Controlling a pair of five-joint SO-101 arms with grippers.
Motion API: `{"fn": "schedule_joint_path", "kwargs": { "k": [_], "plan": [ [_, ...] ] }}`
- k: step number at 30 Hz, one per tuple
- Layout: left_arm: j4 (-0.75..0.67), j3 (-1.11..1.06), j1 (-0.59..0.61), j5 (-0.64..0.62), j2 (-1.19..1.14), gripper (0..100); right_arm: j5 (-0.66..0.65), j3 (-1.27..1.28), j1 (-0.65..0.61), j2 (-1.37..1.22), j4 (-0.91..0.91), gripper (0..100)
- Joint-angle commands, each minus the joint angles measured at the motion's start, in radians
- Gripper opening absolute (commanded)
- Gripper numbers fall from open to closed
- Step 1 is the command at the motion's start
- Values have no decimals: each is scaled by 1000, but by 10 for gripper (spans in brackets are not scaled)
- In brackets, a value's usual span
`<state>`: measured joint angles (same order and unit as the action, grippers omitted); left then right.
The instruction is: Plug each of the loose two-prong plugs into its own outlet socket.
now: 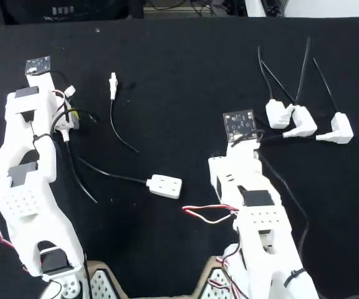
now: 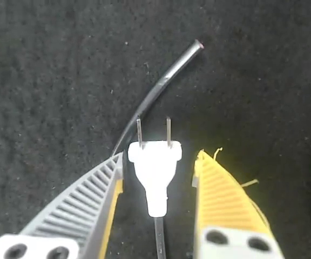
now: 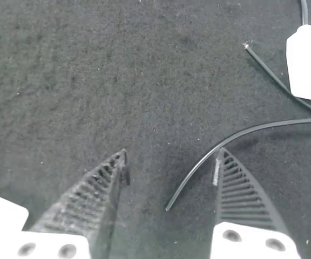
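Note:
A white two-prong plug (image 2: 154,167) lies on the black cloth between the fingers of my left gripper (image 2: 158,156), prongs pointing away from the wrist. There is a narrow gap on each side of it, so the gripper is open. A second small white plug (image 1: 113,85) with a black cable lies further back on the table. A white outlet socket (image 1: 165,185) on a black cable rests mid-table between the arms. My right gripper (image 3: 169,162) is open over bare cloth, with a loose black cable end (image 3: 169,206) lying between its fingers.
Three white connector bodies (image 1: 303,121) with black cables lie at the back right, just beyond the right arm; the edge of one (image 3: 306,62) is seen from the right wrist. A cut cable end (image 2: 198,45) lies past the plug's prongs. Red and white wires (image 1: 207,213) hang beside the right arm.

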<state>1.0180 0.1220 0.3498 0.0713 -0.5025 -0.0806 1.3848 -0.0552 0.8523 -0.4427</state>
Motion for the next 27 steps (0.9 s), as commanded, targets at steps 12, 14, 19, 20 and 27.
{"fn": "schedule_joint_path", "kwargs": {
  "k": [12, 14, 19, 20, 27],
  "plan": [
    [273, 196, -51, 5, 114, 30, 0, -45, -9, 25, 17, 240],
    [364, 248, -54, 5, 169, 30, 0, -45, -9, 25, 17, 240],
    [462, 243, -70, 5, 253, 30, 0, -48, -11, 25, -6, 240],
    [462, 223, -70, 5, 267, 30, -2, -56, -12, 27, -29, 240],
    [497, 8, -133, 5, 442, 30, -3, -202, 37, 157, -321, 240]
  ]
}}
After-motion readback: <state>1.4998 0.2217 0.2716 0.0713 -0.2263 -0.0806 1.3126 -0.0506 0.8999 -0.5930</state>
